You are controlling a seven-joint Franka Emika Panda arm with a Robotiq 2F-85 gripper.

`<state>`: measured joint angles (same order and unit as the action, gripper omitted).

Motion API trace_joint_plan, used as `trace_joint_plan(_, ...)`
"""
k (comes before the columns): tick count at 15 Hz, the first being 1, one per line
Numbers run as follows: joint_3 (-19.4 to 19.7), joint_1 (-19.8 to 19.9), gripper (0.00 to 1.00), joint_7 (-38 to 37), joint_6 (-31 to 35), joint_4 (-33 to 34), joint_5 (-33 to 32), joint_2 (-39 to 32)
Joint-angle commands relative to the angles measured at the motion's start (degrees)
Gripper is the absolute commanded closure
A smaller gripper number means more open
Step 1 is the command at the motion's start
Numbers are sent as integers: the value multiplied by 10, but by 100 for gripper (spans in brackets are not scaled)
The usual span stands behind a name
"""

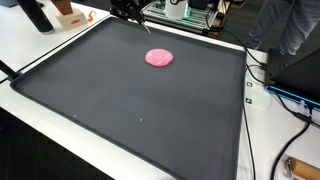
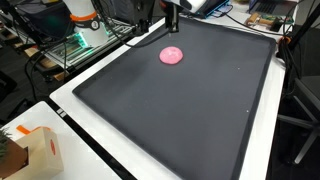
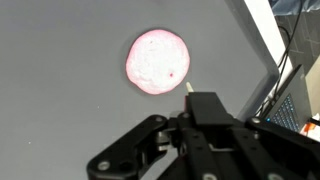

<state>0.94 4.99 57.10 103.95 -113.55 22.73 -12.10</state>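
A flat, round pink disc (image 1: 159, 57) (image 2: 172, 55) lies on a dark mat, short of the claw (image 1: 129, 13) (image 2: 172, 20) and clearly apart from it; nothing touches it. In both exterior views the claw hangs over the mat's far edge, with the disc set a little further in toward the mat's middle. In the wrist view the disc (image 3: 157, 62) fills the area just ahead of the claw (image 3: 190, 96), whose dark body crowds the lower frame. The claw stands nearly closed. The dark mat (image 1: 120, 115) (image 2: 180, 125) covers nearly the whole white tabletop (image 1: 45, 50) (image 2: 62, 100). A cardboard box (image 2: 35, 150) sits well apart from the claw at the tabletop's near corner, and cables (image 1: 262, 75) trail past the mat's side edge.
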Motion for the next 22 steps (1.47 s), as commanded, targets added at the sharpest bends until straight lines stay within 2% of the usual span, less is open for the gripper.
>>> trace_joint_plan(1, -13, -27, 97, -63, 40, -35, -65, 38)
trace_joint_plan(8, -41, -75, 97, -252, 162, -74, -159, 60)
trace_joint_plan(15, -63, -110, 97, -456, 212, -106, -258, 70)
trace_joint_plan(18, -69, -120, 97, -514, 212, -116, -281, 78)
trace_joint_plan(20, -73, -123, 97, -526, 189, -111, -284, 80)
trace_joint_plan(21, -73, -118, 88, -503, 196, -91, -269, 60)
trace_joint_plan(22, -74, -119, 88, -507, 195, -94, -269, 63)
